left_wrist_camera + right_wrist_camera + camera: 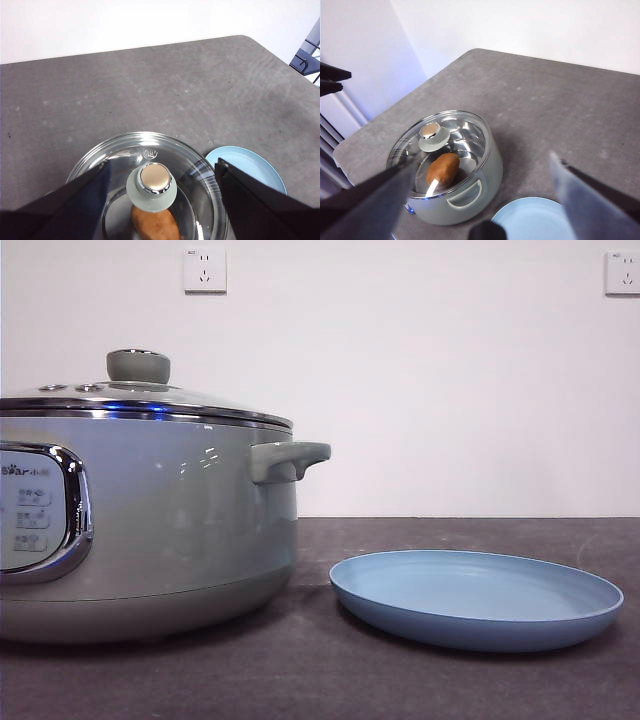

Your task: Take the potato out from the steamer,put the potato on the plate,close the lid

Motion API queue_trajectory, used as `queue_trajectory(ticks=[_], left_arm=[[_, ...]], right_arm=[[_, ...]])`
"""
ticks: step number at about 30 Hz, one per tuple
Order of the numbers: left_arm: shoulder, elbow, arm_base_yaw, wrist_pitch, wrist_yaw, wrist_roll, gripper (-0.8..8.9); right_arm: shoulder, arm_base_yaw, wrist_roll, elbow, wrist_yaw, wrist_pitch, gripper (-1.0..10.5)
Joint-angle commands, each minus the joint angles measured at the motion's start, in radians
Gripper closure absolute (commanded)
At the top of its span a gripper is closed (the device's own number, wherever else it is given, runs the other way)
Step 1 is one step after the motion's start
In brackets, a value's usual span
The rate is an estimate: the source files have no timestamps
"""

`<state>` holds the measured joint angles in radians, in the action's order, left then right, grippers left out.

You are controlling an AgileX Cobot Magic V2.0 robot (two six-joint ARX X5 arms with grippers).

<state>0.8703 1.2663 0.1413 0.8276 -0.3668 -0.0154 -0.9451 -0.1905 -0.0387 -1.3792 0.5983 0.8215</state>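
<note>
Nothing of the job is done yet, as far as I can judge; the lid (140, 400) sits closed on the steamer (150, 530), the potato (442, 170) lies inside under the glass, and the plate (476, 598) rests bare on the table (150, 85) just beside the pot. All three steps are left — lift the lid off, carry the potato to the plate, set the lid back.

My left gripper (162, 200) hangs above the pot with its jaws spread wide; the lid's green knob (151, 187) shows right between them, though I am high enough that neither arm appears in the front view. The potato lies under the knob, a little off to one side of it.

My right gripper (480, 200) is open too, holding nothing; it hangs high and off to the side, with pot and plate both well below it.
</note>
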Motion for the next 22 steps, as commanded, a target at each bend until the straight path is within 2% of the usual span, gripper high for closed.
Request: queue_trajectory(ticks=[1,3,7,17,19,22], left_arm=[[0.01,0.003,0.004,-0.02,-0.003,-0.013,4.57],[0.019,0.003,0.004,-0.035,-0.003,-0.022,4.56],[0.053,0.003,0.007,-0.046,-0.005,-0.037,3.65],[0.172,0.003,0.097,-0.049,0.001,-0.037,3.65],[0.201,0.003,0.128,-0.05,0.032,-0.037,3.65],[0.24,0.003,0.18,-0.05,0.129,-0.037,3.65]], right_arm=[[0.001,-0.012,-0.007,-0.004,-0.003,-0.007,4.3],[0.001,-0.014,-0.007,-0.004,-0.003,-0.007,4.3],[0.001,-0.014,-0.007,-0.004,-0.003,-0.007,4.3],[0.001,-0.014,-0.003,-0.004,-0.003,-0.007,4.4],[0.001,-0.014,-0.003,-0.004,-0.003,-0.007,4.4],[0.001,-0.014,-0.003,-0.004,-0.003,-0.007,4.4]])
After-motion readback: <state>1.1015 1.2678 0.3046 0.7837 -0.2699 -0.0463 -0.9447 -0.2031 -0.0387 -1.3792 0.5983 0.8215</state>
